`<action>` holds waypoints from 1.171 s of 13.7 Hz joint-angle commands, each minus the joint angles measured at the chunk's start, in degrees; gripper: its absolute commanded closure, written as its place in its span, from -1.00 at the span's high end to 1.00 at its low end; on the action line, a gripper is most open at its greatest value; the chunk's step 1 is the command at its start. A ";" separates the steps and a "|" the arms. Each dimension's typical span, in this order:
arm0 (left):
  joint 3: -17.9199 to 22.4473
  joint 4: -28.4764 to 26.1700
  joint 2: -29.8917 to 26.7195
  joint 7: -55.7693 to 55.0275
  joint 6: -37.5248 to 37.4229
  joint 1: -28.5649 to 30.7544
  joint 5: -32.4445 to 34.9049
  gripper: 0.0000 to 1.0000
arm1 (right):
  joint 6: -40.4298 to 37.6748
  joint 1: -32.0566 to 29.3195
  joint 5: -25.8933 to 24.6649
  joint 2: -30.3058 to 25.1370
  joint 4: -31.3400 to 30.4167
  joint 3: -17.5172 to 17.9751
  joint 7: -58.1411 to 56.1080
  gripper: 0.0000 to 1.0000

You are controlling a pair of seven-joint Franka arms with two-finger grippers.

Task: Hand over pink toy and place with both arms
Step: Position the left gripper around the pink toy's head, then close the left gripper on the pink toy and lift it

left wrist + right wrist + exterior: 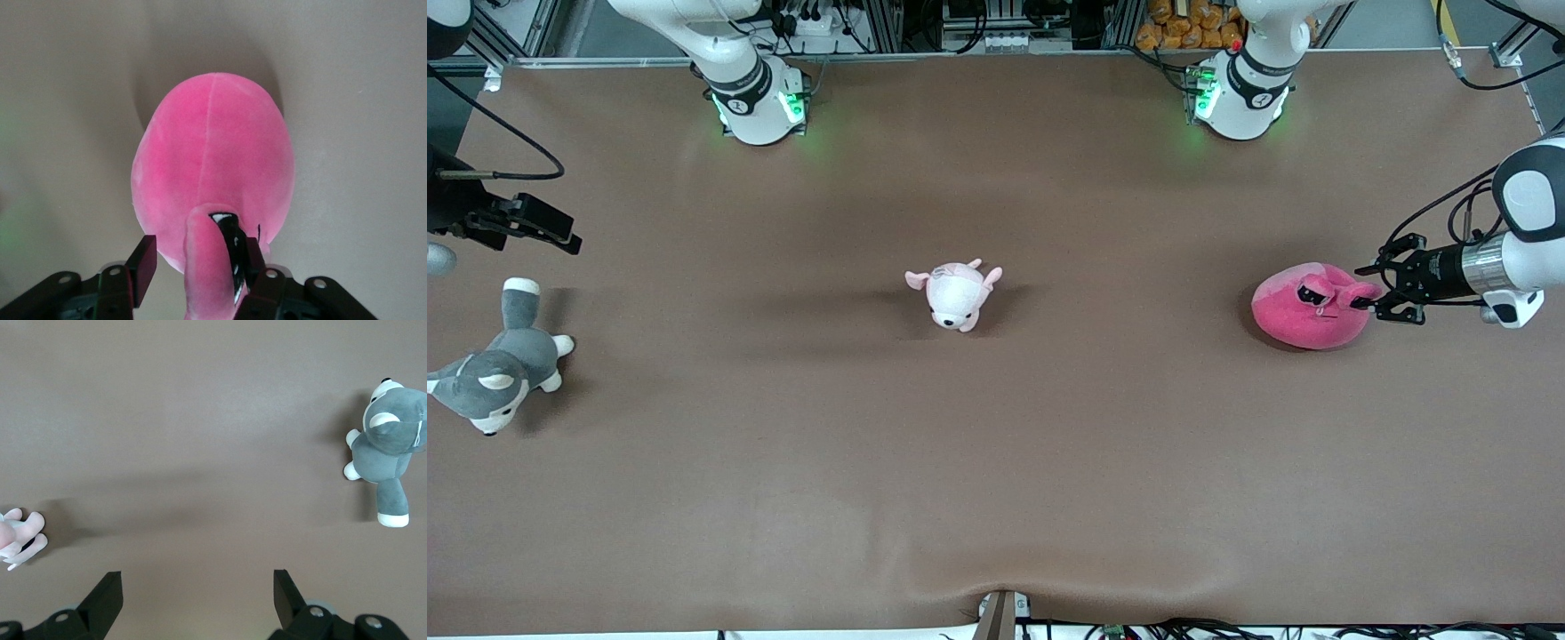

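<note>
The pink toy (1307,311) lies on the brown table at the left arm's end. It fills the middle of the left wrist view (213,153). My left gripper (1371,293) is low at the toy's edge, open, with its jaws on either side of one floppy ear (207,267). One finger (252,257) touches the ear beside a dark eye; the other finger (143,257) stands apart from it. My right gripper (560,233) is open and empty above the table at the right arm's end, and waits; in its own view the gripper (197,583) has only bare table between its jaws.
A small pale pink-and-white plush (956,295) lies at the table's middle; its legs show in the right wrist view (20,533). A grey-and-white husky plush (498,373) lies at the right arm's end, also in the right wrist view (387,447).
</note>
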 commanded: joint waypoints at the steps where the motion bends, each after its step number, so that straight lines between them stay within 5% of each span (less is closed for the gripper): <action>1: -0.35 -0.65 -0.25 -0.60 1.10 0.08 -1.09 -0.17 | 0.02 -0.34 -0.60 0.00 0.30 0.35 0.58 1.00; 4: -0.44 -0.22 -0.16 -0.60 1.10 -0.01 -1.18 -0.63 | 0.02 -0.25 -0.60 0.09 0.30 0.35 0.58 1.00; 5: -0.52 -0.04 -0.25 -0.69 1.10 -0.18 -1.27 -0.98 | 0.02 -0.25 -0.60 0.09 0.30 0.35 0.58 1.00; 16: -8.25 12.17 -0.60 -12.63 -7.15 -0.53 -2.41 -1.00 | 0.02 0.01 -0.52 0.18 0.39 0.44 0.58 1.00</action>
